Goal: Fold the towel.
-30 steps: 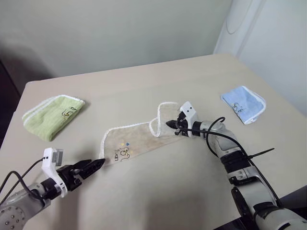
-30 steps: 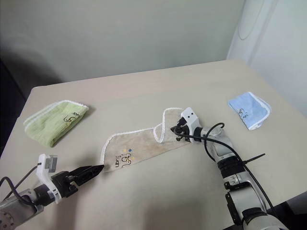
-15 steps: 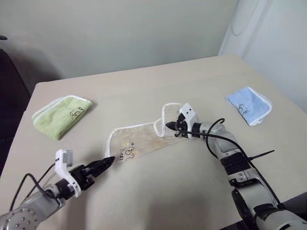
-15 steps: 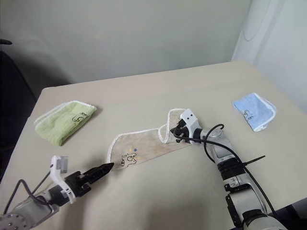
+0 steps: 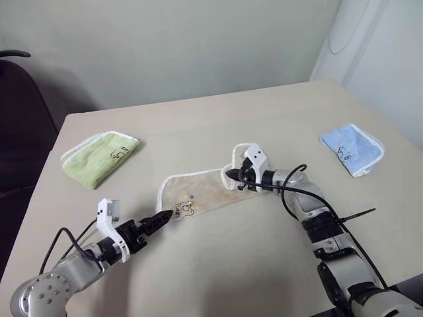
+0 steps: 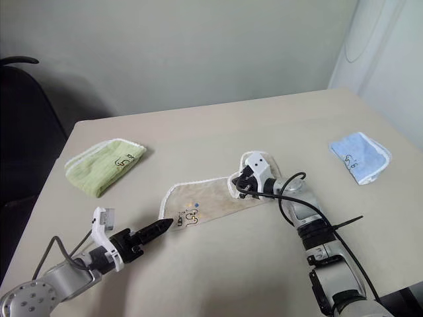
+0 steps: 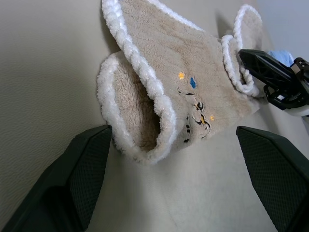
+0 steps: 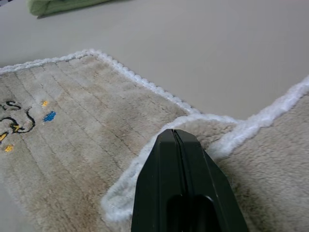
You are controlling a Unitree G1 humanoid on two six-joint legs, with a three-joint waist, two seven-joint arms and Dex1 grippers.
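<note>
The beige towel (image 5: 201, 191) lies spread across the middle of the table (image 5: 218, 264), its embroidered logo (image 5: 186, 209) near the front edge. Its right end is lifted into a loop of white edging (image 5: 239, 153). My right gripper (image 5: 230, 175) is shut, empty, over that raised edge; in the right wrist view the closed fingers (image 8: 176, 164) lie over the white trim. My left gripper (image 5: 166, 216) stands open at the towel's front left corner, close to the logo. In the left wrist view its two fingers (image 7: 77, 179) are spread wide, with the towel's rolled corner (image 7: 140, 121) between them.
A green folded towel (image 5: 99, 157) lies at the table's left side and a light blue folded towel (image 5: 351, 148) at the far right. A dark chair (image 5: 20, 125) stands beyond the table's left edge. A black cable (image 5: 344, 214) hangs along my right forearm.
The camera has shifted. My left gripper has moved right along the towel's front edge to the corner by the logo. My right gripper has moved a little left over the towel's loop, still shut and empty.
</note>
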